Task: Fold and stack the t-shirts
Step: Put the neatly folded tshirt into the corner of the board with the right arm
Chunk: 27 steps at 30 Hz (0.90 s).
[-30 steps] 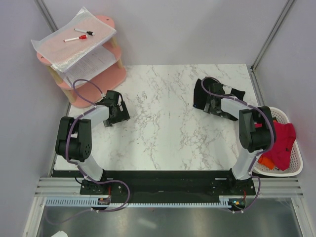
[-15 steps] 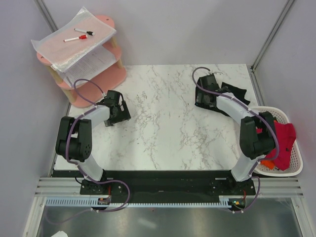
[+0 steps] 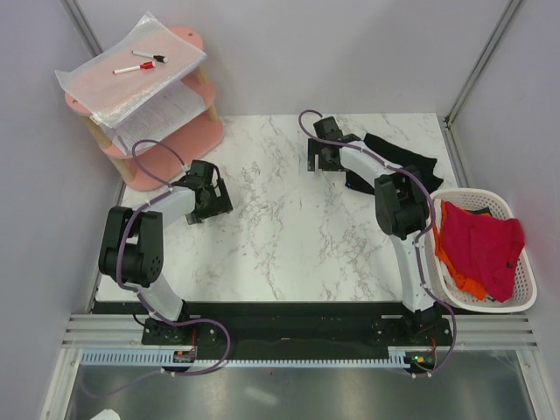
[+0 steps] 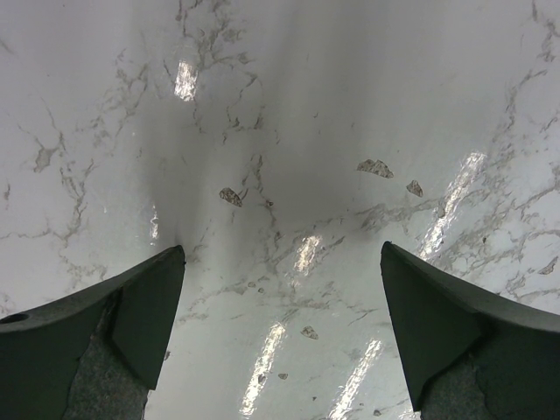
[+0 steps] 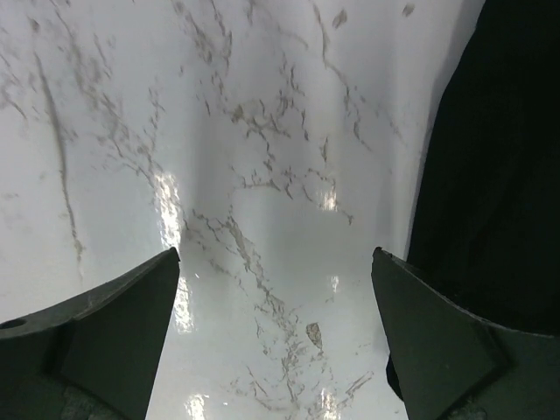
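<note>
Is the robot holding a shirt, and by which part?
Nothing is held. The left gripper and right gripper are both open above the table; the black t-shirt lies beside the right one.

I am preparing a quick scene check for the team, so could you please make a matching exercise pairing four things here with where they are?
Things:
1. black t-shirt
2. red t-shirt
3. red marker
4. right gripper

Places:
A. in the white basket
B. on top of the pink shelf
C. open over bare marble, black cloth beside it
D. lying at the far right of the table

Pairs: 1-D, 2-A, 3-B, 4-C
</note>
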Motion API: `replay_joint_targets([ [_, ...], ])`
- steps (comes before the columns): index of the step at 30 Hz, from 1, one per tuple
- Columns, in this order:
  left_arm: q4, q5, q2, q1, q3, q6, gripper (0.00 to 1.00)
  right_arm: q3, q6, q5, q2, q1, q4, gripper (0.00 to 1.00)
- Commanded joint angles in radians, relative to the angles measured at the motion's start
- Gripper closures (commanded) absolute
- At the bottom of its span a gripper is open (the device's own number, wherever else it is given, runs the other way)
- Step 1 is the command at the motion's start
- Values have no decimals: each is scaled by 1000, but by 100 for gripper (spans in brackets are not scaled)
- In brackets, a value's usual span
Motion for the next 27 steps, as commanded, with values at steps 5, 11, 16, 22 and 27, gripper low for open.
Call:
replay_joint_targets([
  [5, 20, 7, -28, -7, -23, 13, 0, 72, -7, -16, 6, -1, -72, 2],
  [11, 20, 1, -27, -7, -28, 16, 0, -7, 22, -7, -3, -8, -109, 2],
  [16, 20, 7, -35, -7, -28, 19, 0, -119, 39, 10, -46, -42, -114, 2],
  [22, 21, 16, -39, -7, -25, 18, 0, -233, 50, 28, -117, -110, -111, 2],
  [27, 21, 18, -47, -8, -25, 21, 0, -319, 62, 58, -173, -185, -100, 2],
])
